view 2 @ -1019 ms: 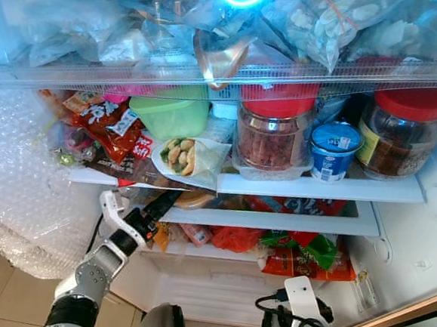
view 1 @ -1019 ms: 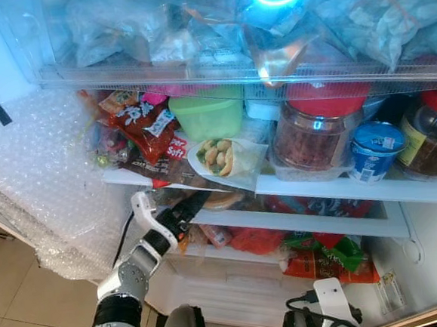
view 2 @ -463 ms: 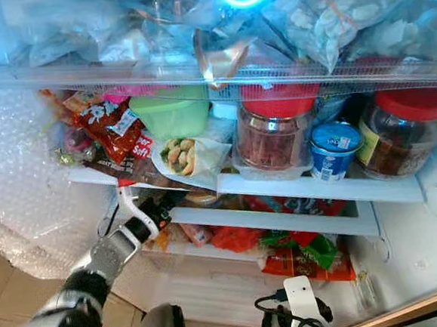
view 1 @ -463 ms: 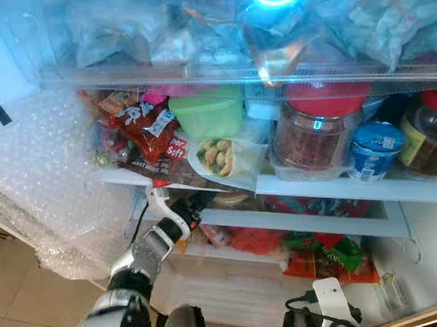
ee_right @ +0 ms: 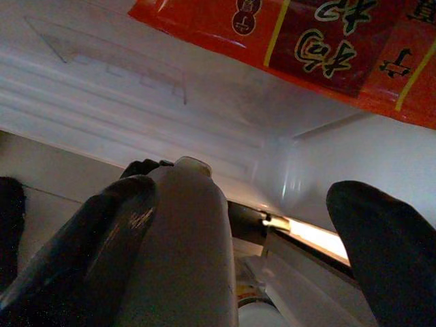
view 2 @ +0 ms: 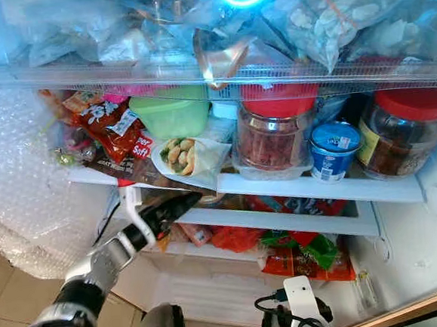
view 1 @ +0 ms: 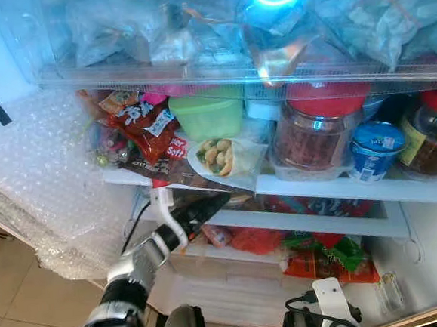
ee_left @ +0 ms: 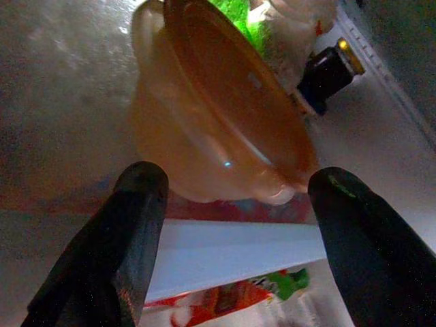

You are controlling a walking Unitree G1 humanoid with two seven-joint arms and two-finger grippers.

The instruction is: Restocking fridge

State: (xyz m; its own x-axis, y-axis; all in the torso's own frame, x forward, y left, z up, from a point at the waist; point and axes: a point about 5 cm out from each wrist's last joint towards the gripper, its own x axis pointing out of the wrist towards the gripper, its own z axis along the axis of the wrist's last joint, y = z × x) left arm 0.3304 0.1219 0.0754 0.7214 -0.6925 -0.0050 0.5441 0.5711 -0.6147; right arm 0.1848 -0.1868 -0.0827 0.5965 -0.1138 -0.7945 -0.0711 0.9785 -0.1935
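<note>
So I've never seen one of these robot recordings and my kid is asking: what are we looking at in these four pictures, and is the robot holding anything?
It is a humanoid robot at an open fridge. The two wide pictures come from a camera pair on its head. They show crowded shelves: a green tub, a red-lidded jar, a small blue-lidded cup, a flat packet of soft wraps and red snack packets.

The silver left arm reaches in under that shelf; its left hand is two long black fingers.

The other two pictures come from cameras on the wrists. The left one looks past open fingers at an orange lidded bowl, not yet gripped. The right one shows the right hand low by the fridge, beside a pale bottle-like shape. Whether it grips that is unclear.
</note>
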